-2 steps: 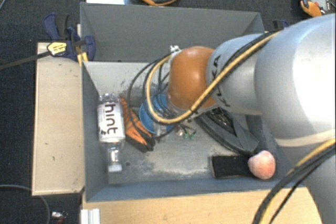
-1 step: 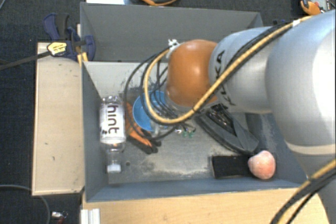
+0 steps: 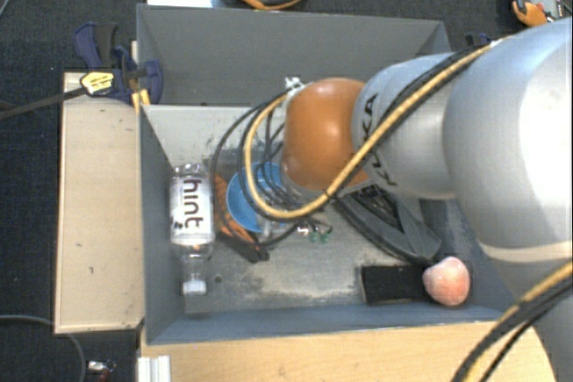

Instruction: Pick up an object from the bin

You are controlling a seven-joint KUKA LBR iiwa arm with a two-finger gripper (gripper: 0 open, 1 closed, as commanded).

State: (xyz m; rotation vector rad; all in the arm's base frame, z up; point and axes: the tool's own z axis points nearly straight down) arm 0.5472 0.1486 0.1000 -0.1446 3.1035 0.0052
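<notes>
A dark end of my gripper (image 3: pixel 254 250) pokes out below the arm's wrist, low over the left-middle of the bin floor. Right beside it sits a blue round thing (image 3: pixel 240 203), partly covered by cables, with an orange-brown thing (image 3: pixel 224 224) at its lower left edge. A clear plastic bottle (image 3: pixel 192 215) labelled "hint" lies along the left wall, its white cap towards the front. Whether anything is held is hidden from me.
A black block (image 3: pixel 390 284) and a pink-peach ball (image 3: pixel 447 282) lie at the front right. A black flat thing (image 3: pixel 396 224) rests under the arm on the right. Small green and white bits (image 3: pixel 313 233) lie mid-floor. The arm covers the bin's middle and right.
</notes>
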